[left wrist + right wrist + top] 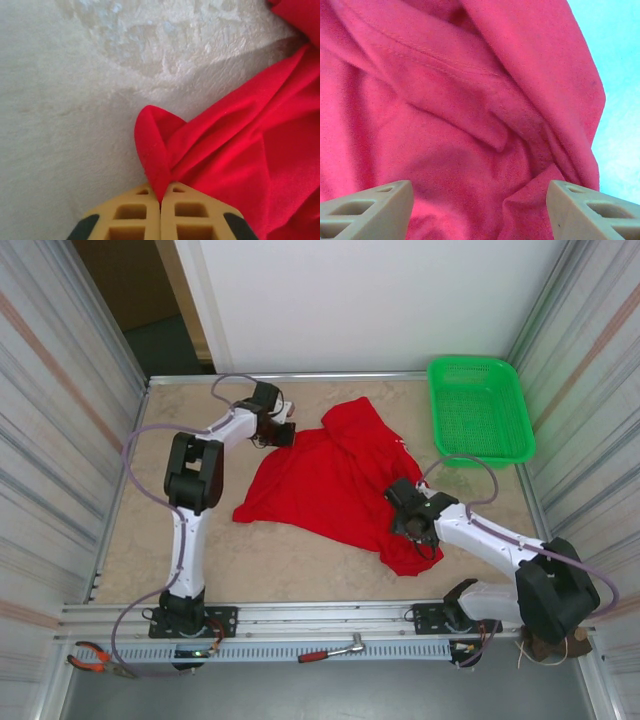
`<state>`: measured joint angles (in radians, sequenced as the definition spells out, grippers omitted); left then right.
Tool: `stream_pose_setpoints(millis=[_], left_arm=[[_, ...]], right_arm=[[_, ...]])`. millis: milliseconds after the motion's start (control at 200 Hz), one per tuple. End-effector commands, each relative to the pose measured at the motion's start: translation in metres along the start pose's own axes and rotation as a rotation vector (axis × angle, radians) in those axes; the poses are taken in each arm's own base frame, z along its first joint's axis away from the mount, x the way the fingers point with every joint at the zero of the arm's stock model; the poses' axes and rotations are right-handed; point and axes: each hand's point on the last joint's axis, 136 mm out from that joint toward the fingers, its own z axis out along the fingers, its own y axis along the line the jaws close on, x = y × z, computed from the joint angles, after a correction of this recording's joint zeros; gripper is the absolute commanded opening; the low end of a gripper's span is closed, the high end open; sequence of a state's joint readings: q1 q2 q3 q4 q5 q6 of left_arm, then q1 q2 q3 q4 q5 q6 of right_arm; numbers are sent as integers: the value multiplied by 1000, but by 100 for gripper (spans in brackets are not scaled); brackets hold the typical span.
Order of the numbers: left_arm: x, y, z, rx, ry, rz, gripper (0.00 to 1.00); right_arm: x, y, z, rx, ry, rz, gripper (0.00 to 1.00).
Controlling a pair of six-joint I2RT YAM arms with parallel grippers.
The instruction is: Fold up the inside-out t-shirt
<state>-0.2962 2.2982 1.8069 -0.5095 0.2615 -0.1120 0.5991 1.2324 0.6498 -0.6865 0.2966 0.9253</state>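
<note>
**Thin pinch on the left, open fingers on the right**

The left gripper has its fingers pressed together on a narrow peak of the inside-out t-shirt. The red cloth rises in a small fold just ahead of the tips and fans away to their right. The right gripper has its fingers wide apart and holds nothing. A rumpled, seamed part of the shirt lies ahead of and between them. The garment lies crumpled on the table, stretching from one gripper to the other.

The left hold looks slight, with only an edge caught between the pads. A firm pull or lift would likely slide it free, and the shirt would fall back in a heap. The cloth ahead of the right fingers is bunched and overlapped, so closing there would probably gather several layers at once and press creases in. Dragging with only one side held could also twist the shirt.

The tabletop is pale, mottled and faintly textured, and bare to the left of the left fingers. A green mesh basket sits beyond the right gripper, near the shirt but not touching it. Ribbed side walls close in both flanks, and a white back wall closes the far end. Pliers and a ratchet wrench lie down by the arm bases.
</note>
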Motion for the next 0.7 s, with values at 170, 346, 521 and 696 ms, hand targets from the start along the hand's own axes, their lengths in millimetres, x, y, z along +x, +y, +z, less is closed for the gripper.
stream_pose_setpoints(millis=[170,346,521,696], left_arm=[[-89,44,-146,9,-349,-202,0],[-99,78,-181,21,-414,-314,35],[-78,87,-193,20,-395,-329,66],[-21,90,-210,-23,-375,-397,71]], right_arm=[[8,-2,13,-18,54,88,69],[3,2,15,-19,52,91,69],[-20,14,-8,-81,-25,68,68],[-41,48,-32,-231,-76,-50,67]])
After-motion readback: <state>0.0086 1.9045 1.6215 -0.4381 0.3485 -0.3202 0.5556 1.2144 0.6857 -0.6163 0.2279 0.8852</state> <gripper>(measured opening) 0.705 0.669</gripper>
